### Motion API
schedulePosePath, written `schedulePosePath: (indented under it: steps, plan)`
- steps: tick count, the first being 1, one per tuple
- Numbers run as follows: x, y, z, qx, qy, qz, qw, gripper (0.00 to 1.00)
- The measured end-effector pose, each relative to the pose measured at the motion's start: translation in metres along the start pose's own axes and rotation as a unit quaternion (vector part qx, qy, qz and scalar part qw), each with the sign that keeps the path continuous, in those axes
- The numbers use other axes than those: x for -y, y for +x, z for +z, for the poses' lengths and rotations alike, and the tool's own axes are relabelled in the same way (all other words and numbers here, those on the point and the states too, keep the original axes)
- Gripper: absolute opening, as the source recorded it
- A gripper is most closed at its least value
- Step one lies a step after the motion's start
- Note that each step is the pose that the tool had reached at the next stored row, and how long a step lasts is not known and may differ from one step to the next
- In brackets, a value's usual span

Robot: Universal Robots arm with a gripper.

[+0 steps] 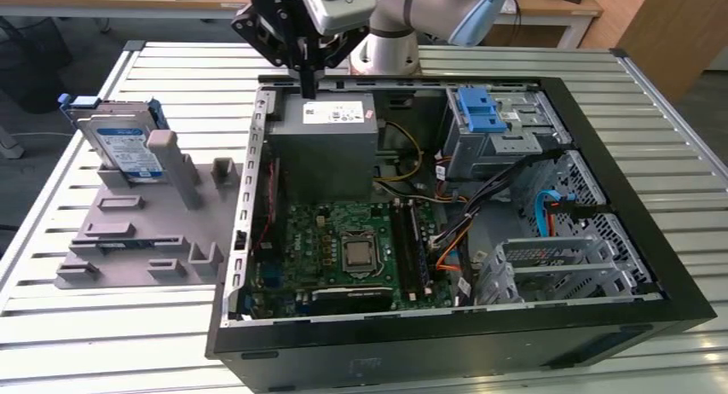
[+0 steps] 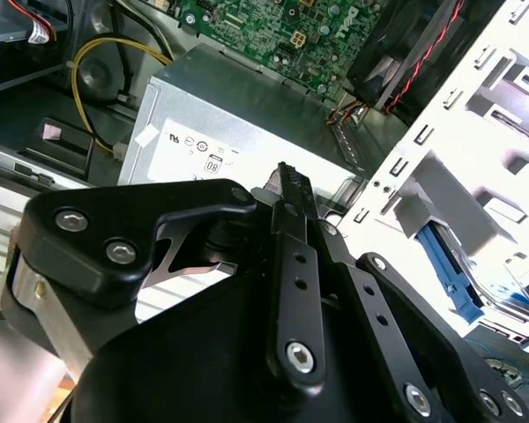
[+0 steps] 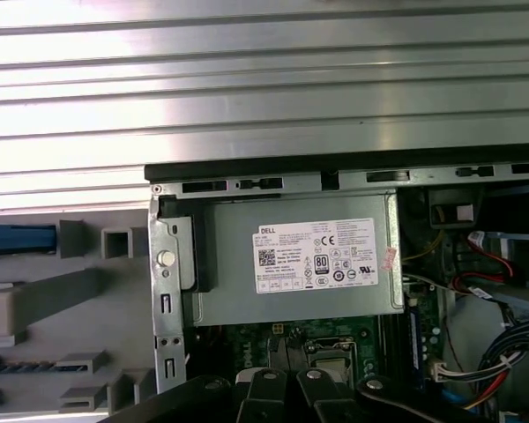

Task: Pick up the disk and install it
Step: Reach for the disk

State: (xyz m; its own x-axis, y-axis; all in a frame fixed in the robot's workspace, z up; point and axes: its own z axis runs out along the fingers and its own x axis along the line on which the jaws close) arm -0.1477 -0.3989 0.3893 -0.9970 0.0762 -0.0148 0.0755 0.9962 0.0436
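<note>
Silver flat disk in a blue carrier (image 1: 123, 142) is standing on edge, well off toward the exterior view's left of the black claw (image 1: 307, 89), which is hanging closed and empty.

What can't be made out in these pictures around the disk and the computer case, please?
Disk, exterior view: lower part hidden behind the grey holder.
Power supply, second wrist view: part covered by the gripper.
Arm, exterior view: cut off by the top edge.
</note>
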Motion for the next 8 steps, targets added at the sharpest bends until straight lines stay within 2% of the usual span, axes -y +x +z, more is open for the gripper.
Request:
schedulePosePath:
  steps: [8]
  plan:
    - [0.0002, 0.0025, 0.0007, -0.0014, 0.0001, 0.0, 1.0, 0.11]
